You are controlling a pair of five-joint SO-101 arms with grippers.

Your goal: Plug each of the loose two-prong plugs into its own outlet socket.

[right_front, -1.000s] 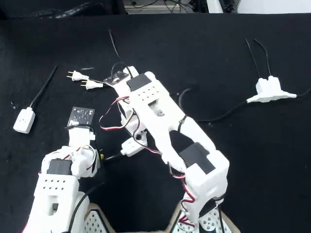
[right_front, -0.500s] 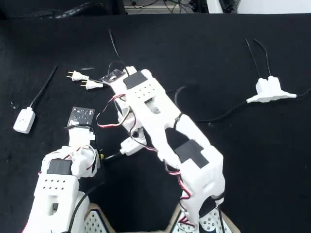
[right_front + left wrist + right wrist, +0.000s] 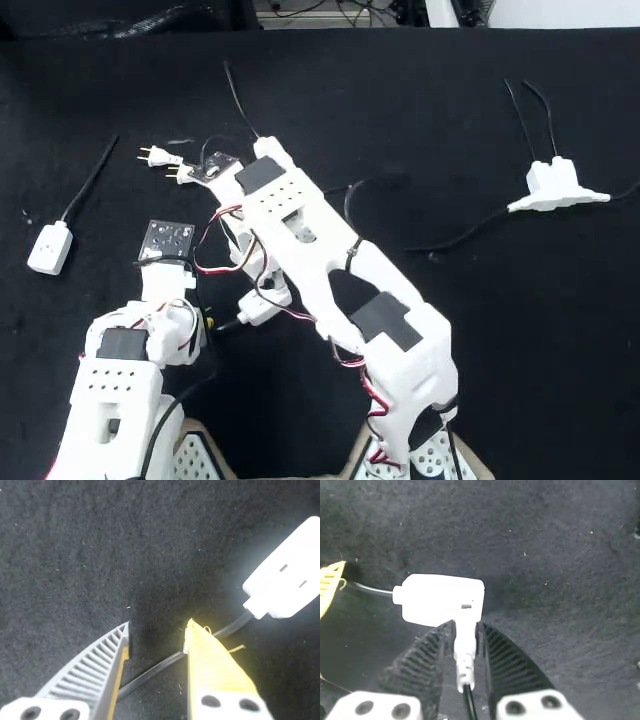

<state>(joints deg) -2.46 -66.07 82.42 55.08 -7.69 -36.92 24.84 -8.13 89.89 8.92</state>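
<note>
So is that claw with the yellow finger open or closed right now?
Open. The left gripper has its two fingers spread apart, and a black cable runs across the gap between them.

**Surface Finish Findings**

Table cloth (image 3: 75, 540): black, matt, napped fabric flecked with lint. Outlet socket (image 3: 282, 585): smooth white plastic with slight sheen. Cable (image 3: 150, 672) beside the outlet socket: smooth black sheath. Left gripper (image 3: 159, 625) fingers (image 3: 212, 670): ribbed matt plastic.

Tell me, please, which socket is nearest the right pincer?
The middle socket: the right pincer holds a plug at it. The left socket and right socket lie far off.
</note>
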